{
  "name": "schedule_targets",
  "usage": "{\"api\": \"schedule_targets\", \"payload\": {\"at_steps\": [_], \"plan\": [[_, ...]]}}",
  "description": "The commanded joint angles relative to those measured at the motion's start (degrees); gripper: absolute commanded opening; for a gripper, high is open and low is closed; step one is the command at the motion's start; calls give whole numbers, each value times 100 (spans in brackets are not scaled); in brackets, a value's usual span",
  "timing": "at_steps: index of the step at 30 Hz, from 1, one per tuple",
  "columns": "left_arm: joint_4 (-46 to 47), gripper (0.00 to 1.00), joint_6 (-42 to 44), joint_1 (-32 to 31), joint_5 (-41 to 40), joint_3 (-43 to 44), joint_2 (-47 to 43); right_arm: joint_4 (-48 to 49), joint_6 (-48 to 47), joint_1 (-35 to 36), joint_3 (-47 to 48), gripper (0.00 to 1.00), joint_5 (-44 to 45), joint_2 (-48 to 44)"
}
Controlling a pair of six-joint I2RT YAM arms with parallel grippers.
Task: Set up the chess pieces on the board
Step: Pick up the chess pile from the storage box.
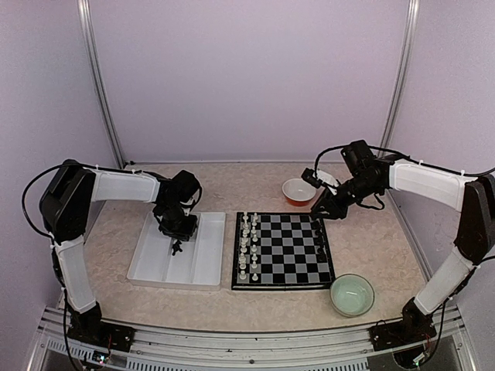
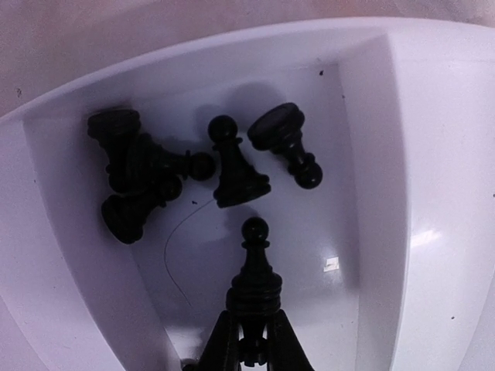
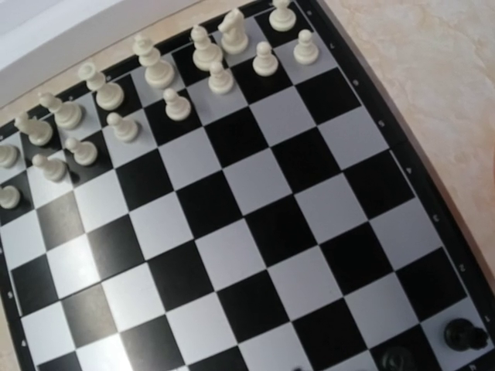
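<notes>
1. Overhead view: the board (image 1: pixel 282 251) lies flat in the middle of the counter (image 1: pixel 371 239). The white tray (image 1: pixel 205 267) sits just beside its left edge. Our left hand (image 1: pixel 176 234) hangs over the tray's middle compartment, and our right hand (image 1: pixel 319 210) hovers above the board's far right corner. White pieces (image 1: pixel 247 247) fill the two left files. A few standing black pieces (image 1: pixel 316 229) occupy the far end of the rightmost file. The open squares for black therefore lie to the right of the left hand, across the white ranks, and the right hand is the nearer to them. An orange bowl (image 1: pixel 298 191) stands beyond the board and a green bowl (image 1: pixel 352 294) sits off its near right corner. Plain pale walls close the counter in on three sides.

2. Left wrist view: the fingers (image 2: pixel 224 344) are pressed in on the base of one black piece (image 2: pixel 254 267). Its long axis runs in line with the fingers, with the round head pointing away from the wrist. We cannot tell whether it is clear of the tray floor. The loose black pieces (image 2: pixel 232 166) lie tipped over beyond it, toward the compartment's far wall. Since the head leads, we judge that setting it down base-first will call for a turn of the wrist.

3. Right wrist view: no fingers show, so we cannot tell whether the right hand is spread or pressed together. The board is glossy. The white pieces are at its upper left, two standing black pieces (image 3: pixel 464 334) are at the lower right corner, and the squares between are bare.
</notes>
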Motion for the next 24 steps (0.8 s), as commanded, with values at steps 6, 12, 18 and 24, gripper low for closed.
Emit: {"api": "schedule_targets", "payload": {"at_steps": [6,12,18,24], "plan": [[61,0,717,-225,-70,-415,-432,-109,-55,105,234,24,-56,-95],[916,0,1326,-550,-112,-1014,-2050,-171,52,222,910,24,-513,49],[1962,0,1483,-1209,592,-1475,-3107,-289,519,547,1822,27,-1316,492],[2484,0,1296,-1751,743,-1341,-3210,-449,951,1085,2499,32,-1954,1095]]}}
